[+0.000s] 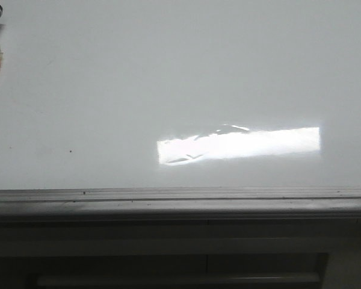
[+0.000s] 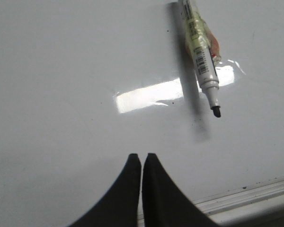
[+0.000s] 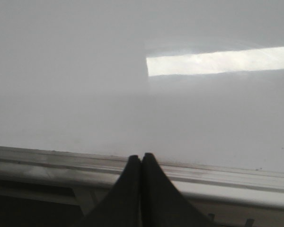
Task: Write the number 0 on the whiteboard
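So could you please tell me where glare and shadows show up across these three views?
Front view: a bright rectangular glare patch on the whiteboard, right of centre, with faint smears in it. Left wrist view: the same sort of patch runs behind the marker, which casts a soft grey shadow alongside it. Right wrist view: one glare strip, everything else dim and hazy.

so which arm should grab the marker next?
Left, likely. The marker lies uncapped on the whiteboard ahead of the left gripper; the right gripper sees only bare board and rail.
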